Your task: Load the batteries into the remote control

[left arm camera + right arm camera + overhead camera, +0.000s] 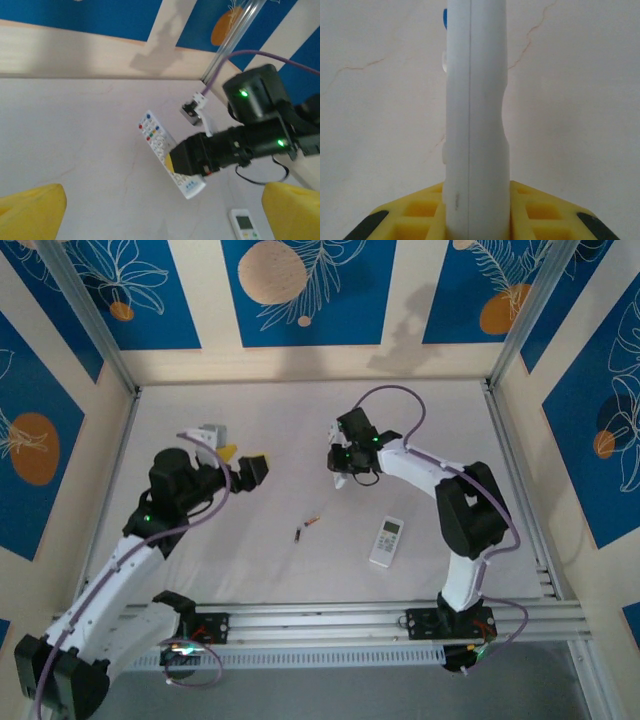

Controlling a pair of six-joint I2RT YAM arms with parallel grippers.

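- The right gripper (477,199) is clamped on the long remote (155,137), yellow fingers (415,212) pressing both of its broad sides.
- This remote is held off the table (200,410). From the left wrist its button face shows, long axis slanting from upper left to lower right, with the grip towards the lower end.
- In the right wrist view it stands edge-on, running straight away from the fingers.
- The left gripper (244,458) is spread wide with nothing in it.
- Two batteries (306,528) lie on the table between the arms, nearly end to end, slanting up to the right. Their ends are too small to tell apart.
- A small remote (386,540) lies flat just right of them, screen end farther away.
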